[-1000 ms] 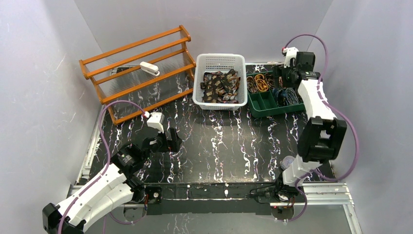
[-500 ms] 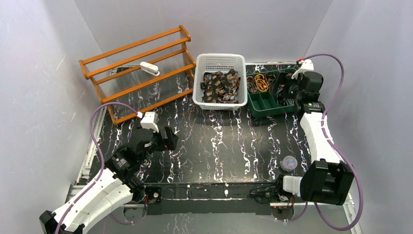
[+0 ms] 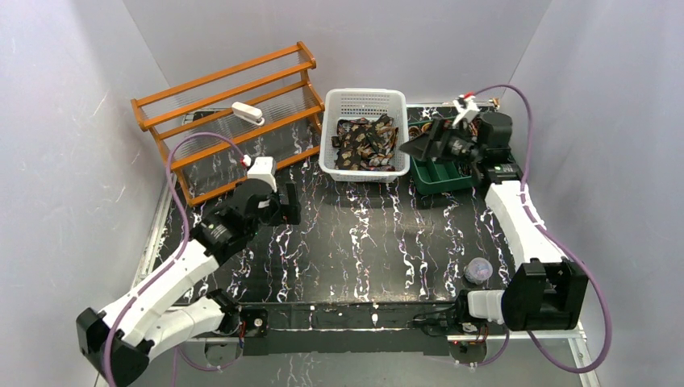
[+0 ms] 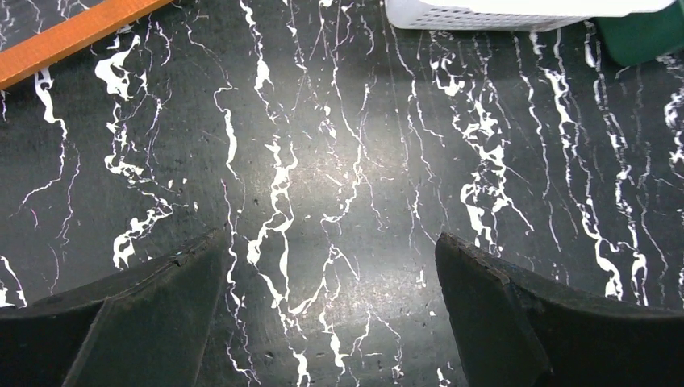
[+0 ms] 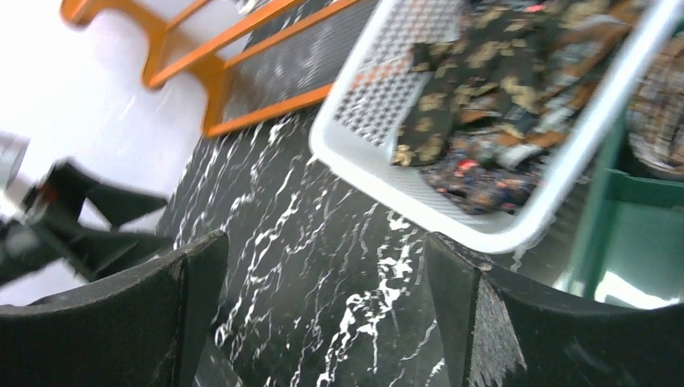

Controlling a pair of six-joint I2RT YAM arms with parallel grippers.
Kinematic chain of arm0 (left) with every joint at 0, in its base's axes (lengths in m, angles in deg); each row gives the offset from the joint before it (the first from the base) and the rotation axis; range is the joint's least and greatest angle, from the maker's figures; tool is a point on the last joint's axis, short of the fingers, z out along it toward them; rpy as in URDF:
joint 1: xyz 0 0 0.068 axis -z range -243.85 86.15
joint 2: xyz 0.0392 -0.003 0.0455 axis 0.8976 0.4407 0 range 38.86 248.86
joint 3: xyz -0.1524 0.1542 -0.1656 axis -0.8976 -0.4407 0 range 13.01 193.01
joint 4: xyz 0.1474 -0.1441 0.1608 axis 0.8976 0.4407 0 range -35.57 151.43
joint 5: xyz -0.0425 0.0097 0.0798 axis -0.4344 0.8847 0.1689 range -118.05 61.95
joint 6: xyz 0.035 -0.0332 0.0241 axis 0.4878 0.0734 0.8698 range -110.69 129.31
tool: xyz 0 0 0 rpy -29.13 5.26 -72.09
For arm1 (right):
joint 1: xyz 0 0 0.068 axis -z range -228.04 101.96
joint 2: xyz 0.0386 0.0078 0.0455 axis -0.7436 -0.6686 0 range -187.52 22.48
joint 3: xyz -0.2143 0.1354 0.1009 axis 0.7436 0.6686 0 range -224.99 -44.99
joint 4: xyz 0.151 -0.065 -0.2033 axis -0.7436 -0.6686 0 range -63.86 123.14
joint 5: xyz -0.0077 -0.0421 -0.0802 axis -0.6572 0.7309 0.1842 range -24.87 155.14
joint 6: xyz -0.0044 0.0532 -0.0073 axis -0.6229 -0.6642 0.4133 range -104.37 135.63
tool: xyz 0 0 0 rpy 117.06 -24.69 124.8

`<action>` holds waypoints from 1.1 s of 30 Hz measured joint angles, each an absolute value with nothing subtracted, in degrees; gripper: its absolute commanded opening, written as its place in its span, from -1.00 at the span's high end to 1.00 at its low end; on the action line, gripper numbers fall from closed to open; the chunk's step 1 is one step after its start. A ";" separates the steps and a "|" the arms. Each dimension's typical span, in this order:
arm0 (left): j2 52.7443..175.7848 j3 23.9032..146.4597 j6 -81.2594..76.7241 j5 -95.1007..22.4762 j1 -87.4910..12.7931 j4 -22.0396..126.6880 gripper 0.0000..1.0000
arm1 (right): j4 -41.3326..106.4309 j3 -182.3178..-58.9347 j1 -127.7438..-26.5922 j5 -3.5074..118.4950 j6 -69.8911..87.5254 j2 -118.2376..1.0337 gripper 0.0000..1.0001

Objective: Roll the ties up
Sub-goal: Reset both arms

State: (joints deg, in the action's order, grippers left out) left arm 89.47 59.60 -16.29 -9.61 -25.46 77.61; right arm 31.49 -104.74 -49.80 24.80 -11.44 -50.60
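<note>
Inside the white basket (image 3: 363, 172), ties (image 3: 367, 143) lie jumbled, no single axis; left hand (image 4: 331, 242), right hand (image 5: 324, 242) spread.

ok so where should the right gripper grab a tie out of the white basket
Pinch across the narrow brown strip lying on top of the ties, at the edge of the pile nearest the open right gripper. Come straight down from above: the white basket has walls that block a sideways reach, and the ties lie tangled and flat, so a loose top strip is probably easiest to lift free.

Rack (image 3: 218, 78), basket (image 3: 363, 171), tray (image 3: 440, 179) block the table's (image 3: 387, 234) far side.
</note>
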 measured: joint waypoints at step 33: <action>82.45 66.33 -17.30 -5.22 -46.22 90.59 -0.97 | 9.16 -108.13 -61.93 73.21 0.10 -45.00 -0.97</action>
